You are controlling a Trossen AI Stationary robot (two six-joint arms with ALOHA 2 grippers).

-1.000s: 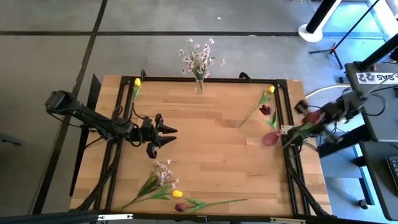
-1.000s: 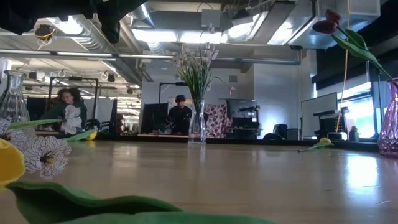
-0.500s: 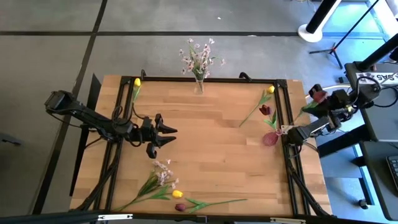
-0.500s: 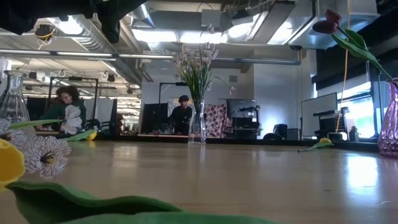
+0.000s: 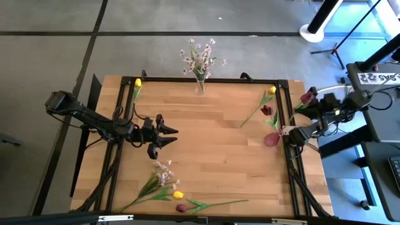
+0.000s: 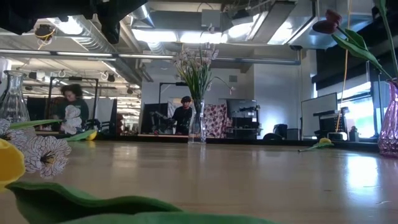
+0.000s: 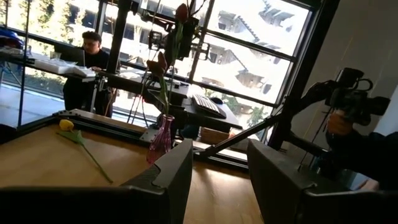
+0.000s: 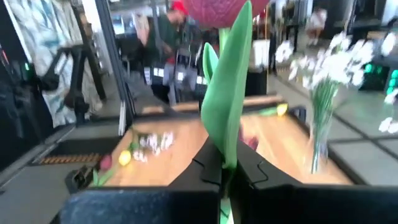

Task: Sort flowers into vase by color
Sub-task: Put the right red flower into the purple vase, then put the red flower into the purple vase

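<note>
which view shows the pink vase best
The left wrist view: the pink vase stands whole at the table edge, a maroon tulip in it. The high view shows it from above, small. The low view cuts it off at the picture's edge. The right wrist view misses it.

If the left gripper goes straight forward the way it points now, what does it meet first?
Probably bare table: the left gripper, open, points right across the wood. Farther along that line stands the pink vase with a maroon tulip, likely the first thing met; depth is unclear.
</note>
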